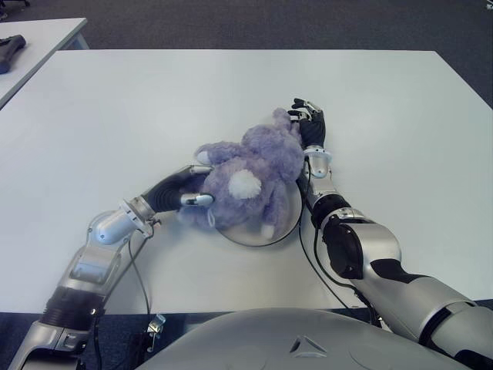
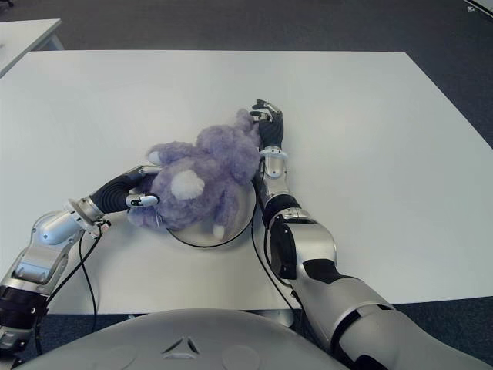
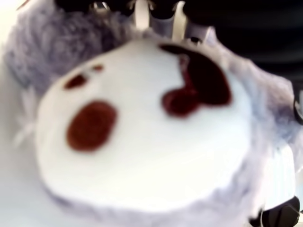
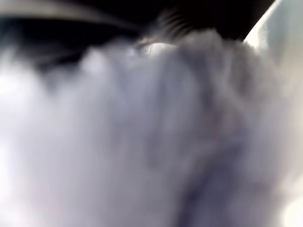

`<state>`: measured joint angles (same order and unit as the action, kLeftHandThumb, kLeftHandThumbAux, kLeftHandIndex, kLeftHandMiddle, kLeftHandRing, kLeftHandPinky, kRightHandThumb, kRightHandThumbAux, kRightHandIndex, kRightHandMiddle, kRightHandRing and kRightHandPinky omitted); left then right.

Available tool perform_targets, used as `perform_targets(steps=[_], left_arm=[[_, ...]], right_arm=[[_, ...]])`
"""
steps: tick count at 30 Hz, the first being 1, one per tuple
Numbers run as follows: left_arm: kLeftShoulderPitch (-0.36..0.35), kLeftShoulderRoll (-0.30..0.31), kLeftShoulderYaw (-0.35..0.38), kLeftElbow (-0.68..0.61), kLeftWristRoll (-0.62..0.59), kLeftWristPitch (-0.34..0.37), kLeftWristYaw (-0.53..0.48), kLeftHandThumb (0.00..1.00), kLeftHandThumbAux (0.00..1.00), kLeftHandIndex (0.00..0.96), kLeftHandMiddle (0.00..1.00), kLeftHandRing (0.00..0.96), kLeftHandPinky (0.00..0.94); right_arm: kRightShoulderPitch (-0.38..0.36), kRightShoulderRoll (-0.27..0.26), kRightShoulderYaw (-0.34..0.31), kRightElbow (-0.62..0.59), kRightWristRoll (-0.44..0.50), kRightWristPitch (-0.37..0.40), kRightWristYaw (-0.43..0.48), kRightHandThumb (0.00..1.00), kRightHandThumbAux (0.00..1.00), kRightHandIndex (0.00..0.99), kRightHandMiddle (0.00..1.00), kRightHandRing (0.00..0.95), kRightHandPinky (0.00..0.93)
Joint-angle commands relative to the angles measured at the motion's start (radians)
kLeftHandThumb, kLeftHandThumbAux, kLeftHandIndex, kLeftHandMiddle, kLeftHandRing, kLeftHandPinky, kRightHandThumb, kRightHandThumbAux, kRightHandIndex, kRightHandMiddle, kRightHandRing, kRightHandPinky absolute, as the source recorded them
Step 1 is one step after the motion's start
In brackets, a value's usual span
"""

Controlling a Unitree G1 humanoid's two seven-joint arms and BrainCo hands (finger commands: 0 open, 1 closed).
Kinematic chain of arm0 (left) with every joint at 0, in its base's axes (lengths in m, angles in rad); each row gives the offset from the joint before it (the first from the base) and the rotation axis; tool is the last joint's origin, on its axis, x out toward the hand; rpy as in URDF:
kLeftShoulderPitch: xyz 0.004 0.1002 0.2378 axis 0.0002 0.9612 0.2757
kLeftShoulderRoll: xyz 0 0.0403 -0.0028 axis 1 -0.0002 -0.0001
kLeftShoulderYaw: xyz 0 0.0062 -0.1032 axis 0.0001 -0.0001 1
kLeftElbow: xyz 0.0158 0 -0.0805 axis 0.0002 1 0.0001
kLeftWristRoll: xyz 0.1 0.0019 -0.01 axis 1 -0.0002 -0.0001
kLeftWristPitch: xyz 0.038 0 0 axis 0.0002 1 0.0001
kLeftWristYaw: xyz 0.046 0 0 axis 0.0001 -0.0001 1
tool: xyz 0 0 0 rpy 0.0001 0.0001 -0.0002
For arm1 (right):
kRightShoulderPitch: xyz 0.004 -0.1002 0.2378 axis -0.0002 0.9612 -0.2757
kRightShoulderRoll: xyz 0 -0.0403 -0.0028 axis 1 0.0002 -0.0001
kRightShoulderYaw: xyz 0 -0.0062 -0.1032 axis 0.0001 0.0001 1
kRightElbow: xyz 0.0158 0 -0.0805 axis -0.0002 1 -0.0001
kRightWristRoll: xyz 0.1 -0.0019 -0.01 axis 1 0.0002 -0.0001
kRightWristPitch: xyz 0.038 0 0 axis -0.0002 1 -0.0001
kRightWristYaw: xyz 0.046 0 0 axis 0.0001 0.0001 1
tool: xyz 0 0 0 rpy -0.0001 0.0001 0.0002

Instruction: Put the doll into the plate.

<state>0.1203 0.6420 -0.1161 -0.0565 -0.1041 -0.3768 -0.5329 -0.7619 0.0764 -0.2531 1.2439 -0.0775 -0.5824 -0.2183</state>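
The fluffy purple doll with a white patch lies across the round silver plate, covering most of it. My left hand is at the doll's left end, thumb and fingers open against the plush; the left wrist view is filled by the doll's white face. My right hand lies along the doll's far right side, fingers half curled and touching the fur without wrapping it. Purple fur fills the right wrist view.
The white table spreads wide around the plate on all sides. A second white table stands at the far left with a dark object on it. Cables hang by my left arm at the table's near edge.
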Motion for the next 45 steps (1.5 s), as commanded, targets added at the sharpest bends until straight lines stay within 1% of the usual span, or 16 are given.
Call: perform_targets(steps=[1, 5, 6, 7, 10, 12, 16, 18, 25, 27, 29, 34, 37, 40, 44, 45], left_arm=[[0.057, 0.029, -0.061, 0.095, 0.071, 0.015, -0.088, 0.0, 0.313, 0.0, 0.0, 0.0, 0.0], [0.053, 0.037, -0.059, 0.11, 0.083, -0.004, -0.083, 0.0, 0.314, 0.0, 0.0, 0.0, 0.0], [0.052, 0.039, -0.057, 0.112, 0.084, -0.012, -0.083, 0.0, 0.312, 0.0, 0.033, 0.024, 0.0], [0.051, 0.039, -0.057, 0.114, 0.084, -0.017, -0.083, 0.0, 0.311, 0.0, 0.072, 0.118, 0.0], [0.049, 0.039, -0.055, 0.123, 0.077, -0.035, -0.084, 0.0, 0.306, 0.0, 0.073, 0.171, 0.0], [0.05, 0.038, -0.05, 0.129, 0.07, -0.044, -0.082, 0.0, 0.303, 0.0, 0.028, 0.17, 0.0], [0.058, 0.032, -0.038, 0.138, 0.062, -0.048, -0.064, 0.0, 0.301, 0.0, 0.0, 0.022, 0.0], [0.068, 0.028, -0.028, 0.141, 0.063, -0.039, -0.047, 0.0, 0.301, 0.0, 0.0, 0.002, 0.0], [0.082, 0.014, 0.001, 0.206, 0.049, -0.013, -0.031, 0.0, 0.277, 0.0, 0.0, 0.0, 0.0], [0.078, 0.011, 0.002, 0.216, 0.04, 0.002, -0.036, 0.0, 0.26, 0.0, 0.0, 0.0, 0.0], [0.073, 0.005, 0.003, 0.222, 0.009, 0.023, -0.051, 0.0, 0.244, 0.0, 0.0, 0.0, 0.0], [0.061, 0.005, 0.007, 0.239, -0.042, 0.055, -0.072, 0.0, 0.234, 0.0, 0.0, 0.0, 0.0], [0.046, 0.02, 0.013, 0.234, -0.058, 0.08, -0.079, 0.0, 0.223, 0.0, 0.0, 0.0, 0.0], [0.047, 0.04, 0.028, 0.207, -0.065, 0.075, -0.087, 0.0, 0.213, 0.0, 0.0, 0.0, 0.0], [0.056, 0.053, 0.044, 0.191, -0.076, 0.058, -0.108, 0.0, 0.211, 0.0, 0.0, 0.0, 0.0], [0.06, 0.058, 0.049, 0.185, -0.081, 0.056, -0.116, 0.0, 0.212, 0.0, 0.0, 0.0, 0.0]], right_arm=[[0.19, 0.134, -0.004, 0.122, 0.015, 0.147, -0.009, 1.0, 0.694, 0.437, 0.237, 0.375, 0.494], [0.189, 0.136, -0.006, 0.122, 0.019, 0.144, -0.011, 1.0, 0.695, 0.436, 0.241, 0.374, 0.492], [0.19, 0.137, -0.008, 0.121, 0.021, 0.14, -0.012, 1.0, 0.695, 0.436, 0.242, 0.374, 0.492], [0.19, 0.138, -0.009, 0.121, 0.023, 0.137, -0.012, 1.0, 0.695, 0.436, 0.242, 0.373, 0.492], [0.19, 0.141, -0.015, 0.12, 0.029, 0.128, -0.011, 1.0, 0.694, 0.436, 0.24, 0.375, 0.492], [0.189, 0.143, -0.019, 0.12, 0.034, 0.124, -0.009, 1.0, 0.693, 0.437, 0.239, 0.378, 0.493], [0.188, 0.145, -0.024, 0.12, 0.041, 0.125, -0.005, 1.0, 0.69, 0.437, 0.238, 0.39, 0.498], [0.187, 0.145, -0.024, 0.12, 0.042, 0.127, -0.005, 1.0, 0.689, 0.437, 0.238, 0.394, 0.499], [0.188, 0.144, -0.02, 0.121, 0.038, 0.128, -0.01, 1.0, 0.685, 0.438, 0.237, 0.428, 0.459], [0.187, 0.144, -0.02, 0.121, 0.037, 0.129, -0.011, 1.0, 0.69, 0.437, 0.236, 0.474, 0.377], [0.187, 0.144, -0.02, 0.121, 0.037, 0.129, -0.009, 1.0, 0.692, 0.436, 0.237, 0.486, 0.362], [0.187, 0.144, -0.021, 0.121, 0.037, 0.132, -0.009, 1.0, 0.693, 0.435, 0.243, 0.5, 0.349], [0.187, 0.144, -0.021, 0.122, 0.037, 0.133, -0.009, 1.0, 0.687, 0.436, 0.247, 0.461, 0.407], [0.187, 0.144, -0.022, 0.122, 0.037, 0.132, -0.007, 1.0, 0.694, 0.434, 0.246, 0.495, 0.351], [0.187, 0.145, -0.024, 0.121, 0.04, 0.132, -0.002, 1.0, 0.687, 0.435, 0.247, 0.46, 0.407], [0.187, 0.145, -0.025, 0.121, 0.041, 0.133, -0.001, 1.0, 0.693, 0.434, 0.247, 0.491, 0.36]])
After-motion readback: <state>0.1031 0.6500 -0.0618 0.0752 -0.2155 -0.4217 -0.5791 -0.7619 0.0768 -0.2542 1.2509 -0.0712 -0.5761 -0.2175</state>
